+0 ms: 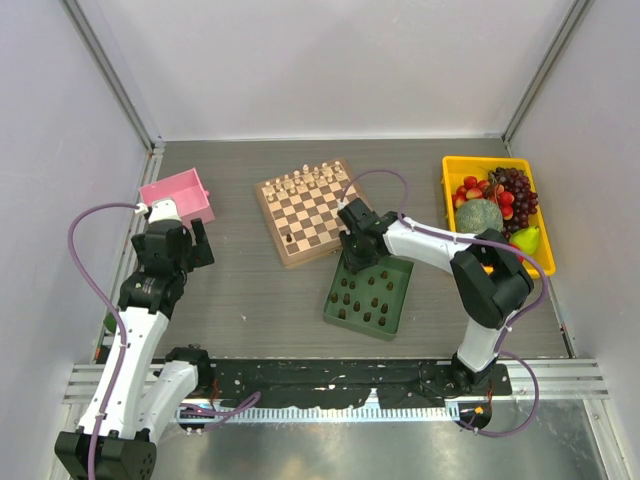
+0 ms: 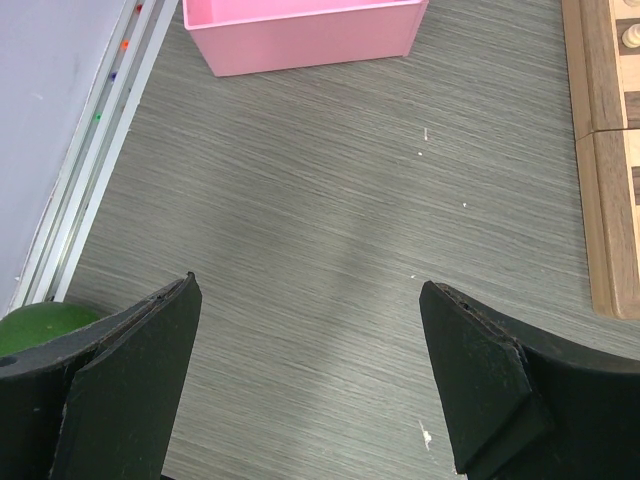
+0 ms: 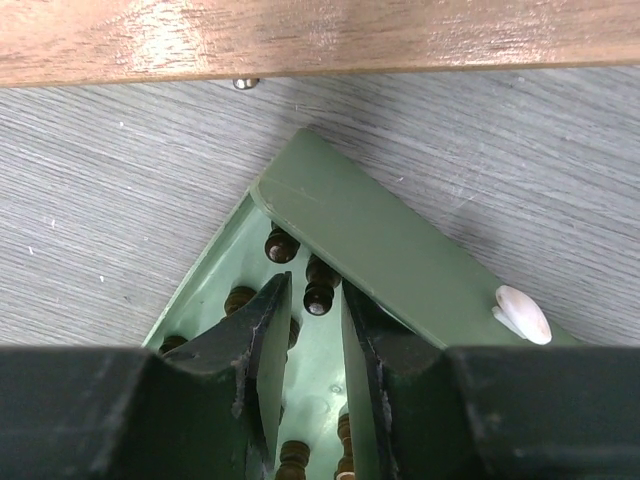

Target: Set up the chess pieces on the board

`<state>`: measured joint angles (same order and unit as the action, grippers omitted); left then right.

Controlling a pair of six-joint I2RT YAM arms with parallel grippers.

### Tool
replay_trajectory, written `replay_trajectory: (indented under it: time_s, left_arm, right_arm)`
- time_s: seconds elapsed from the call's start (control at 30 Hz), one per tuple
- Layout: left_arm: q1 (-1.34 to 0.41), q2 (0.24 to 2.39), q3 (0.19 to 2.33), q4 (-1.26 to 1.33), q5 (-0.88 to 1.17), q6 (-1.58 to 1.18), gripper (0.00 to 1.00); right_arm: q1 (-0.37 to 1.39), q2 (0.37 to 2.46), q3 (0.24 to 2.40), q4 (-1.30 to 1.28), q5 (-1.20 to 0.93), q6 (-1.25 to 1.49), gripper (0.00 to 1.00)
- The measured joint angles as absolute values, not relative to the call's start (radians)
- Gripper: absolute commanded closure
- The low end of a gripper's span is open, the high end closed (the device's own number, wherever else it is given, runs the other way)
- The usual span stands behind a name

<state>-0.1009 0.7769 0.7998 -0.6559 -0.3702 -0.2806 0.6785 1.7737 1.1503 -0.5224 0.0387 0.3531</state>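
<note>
Bearing the board (image 1: 308, 212), a grey grained table (image 1: 250, 290) meets pale walls (image 1: 330, 60).

Surface (image 1: 250, 290): grey, wood-grained. Lying directly on it:
- pink box (image 1: 180, 197), just beyond the left hand (image 1: 203, 245);
- board (image 1: 308, 212), beyond the right hand (image 1: 352, 262), its near edge close to that hand;
- green tray (image 1: 400, 300), beneath the right hand, one corner near the board;
- yellow bin (image 1: 480, 162), well off to the right hand's right;
- green round object (image 2: 45, 320), partly hidden, beside the left hand's left finger, against the rail (image 2: 90, 190).

Rt gripper (image 3: 312, 305) hides some chess pieces (image 3: 281, 244); board (image 3: 300, 35) cropped at top.
</note>
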Motion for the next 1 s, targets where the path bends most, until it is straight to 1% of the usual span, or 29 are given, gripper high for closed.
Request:
replay_trajectory:
  time_s: [0.27, 0.53, 0.6, 0.7, 0.73, 0.9, 1.0]
  left_arm:
    - [-0.101, 0.777, 0.800, -0.656, -0.370, -0.280, 0.01]
    - [-0.101, 0.784, 0.800, -0.656, -0.366, -0.281, 0.01]
    - [-0.101, 0.785, 0.800, -0.656, -0.366, -0.281, 0.01]
    - [-0.101, 0.785, 0.800, -0.656, -0.366, -0.281, 0.01]
    - [-0.101, 0.785, 0.800, -0.656, -0.366, -0.281, 0.01]
    - [-0.101, 0.785, 0.800, -0.656, -0.366, -0.281, 0.01]
    - [-0.101, 0.786, 0.800, -0.656, -0.366, -0.280, 0.01]
  right_arm:
    - [0.678, 1.774, 1.158, -0.522, 0.041, 0.351, 0.73]
    - [0.678, 1.774, 1.159, -0.531, 0.051, 0.347, 0.75]
    - [0.678, 1.774, 1.159, -0.532, 0.051, 0.346, 0.79]
    - [0.678, 1.774, 1.159, -0.533, 0.051, 0.343, 0.80]
    - [0.678, 1.774, 1.161, -0.536, 0.051, 0.343, 0.82]
    - [0.678, 1.763, 1.176, -0.566, 0.049, 0.342, 0.83]
    - [0.678, 1.718, 1.177, -0.597, 0.050, 0.337, 0.82]
